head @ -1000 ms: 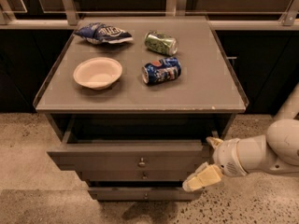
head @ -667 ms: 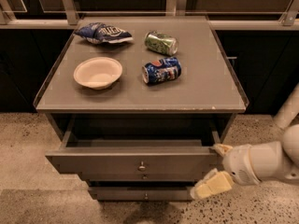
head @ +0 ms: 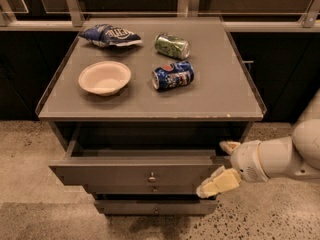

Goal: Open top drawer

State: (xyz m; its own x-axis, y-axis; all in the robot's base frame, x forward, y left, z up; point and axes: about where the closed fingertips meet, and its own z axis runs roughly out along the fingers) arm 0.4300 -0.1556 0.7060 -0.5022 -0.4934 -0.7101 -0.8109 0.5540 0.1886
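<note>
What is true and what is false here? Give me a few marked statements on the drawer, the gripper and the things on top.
1. The top drawer is pulled out, its knob showing. True.
2. The gripper is on the knob. False: it is at the right end of the drawer front, with its fingers apart.
3. The green can and blue can lie on their sides. True.
4. The bowl sits inside the drawer. False: it is on the tabletop, left of the blue can.

Dim overhead light, pale gripper lit beside shadowed top drawer
</note>
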